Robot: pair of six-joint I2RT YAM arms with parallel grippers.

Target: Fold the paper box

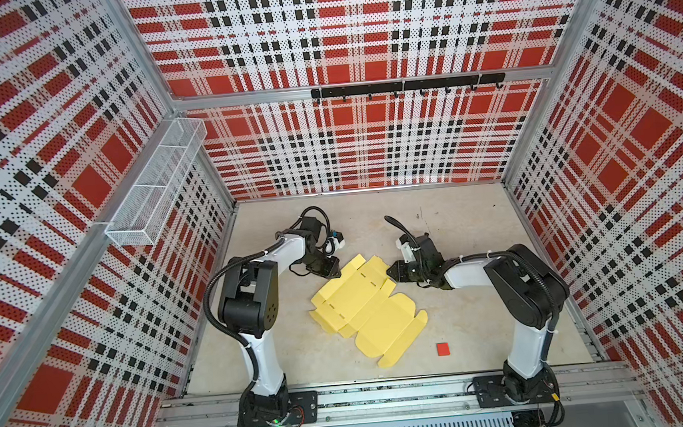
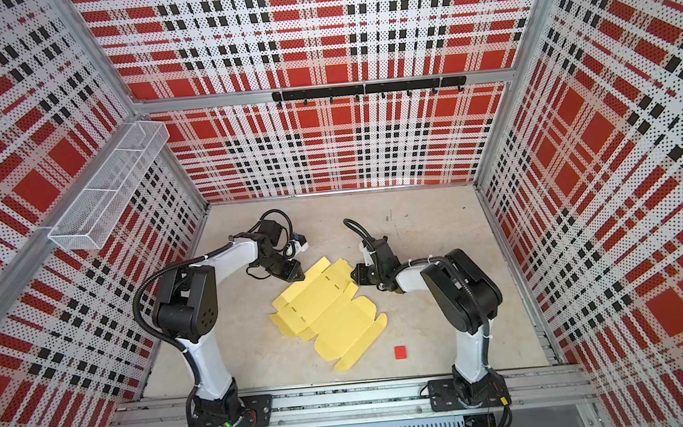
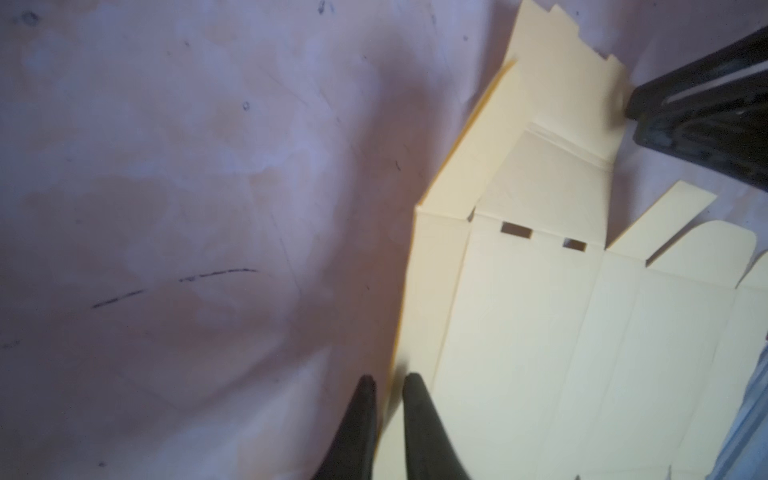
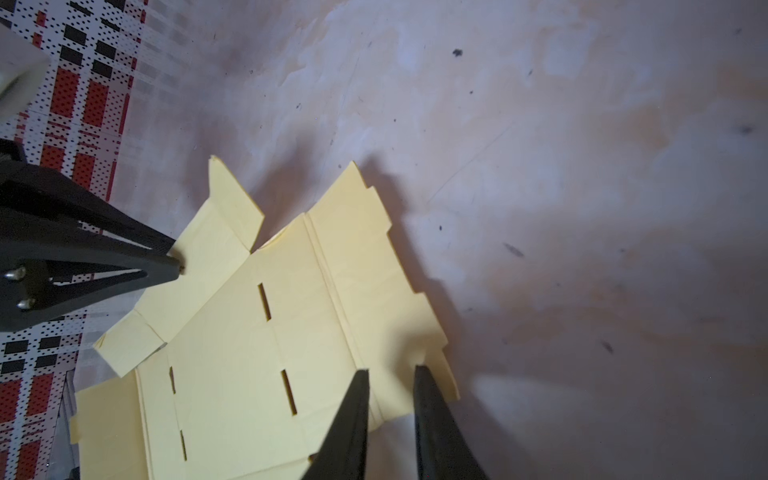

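The paper box is a pale yellow die-cut sheet, unfolded at the table's middle, with slits and rounded flaps. My left gripper is at its far left corner. In the left wrist view this gripper is narrowly open over the sheet's raised side edge. My right gripper is at the far right corner. In the right wrist view it stands narrowly open, tips over a stepped end flap of the sheet.
A small red square lies on the table near the front right of the sheet. A wire mesh basket hangs on the left wall and a black hook rail on the back wall. Plaid walls enclose the table.
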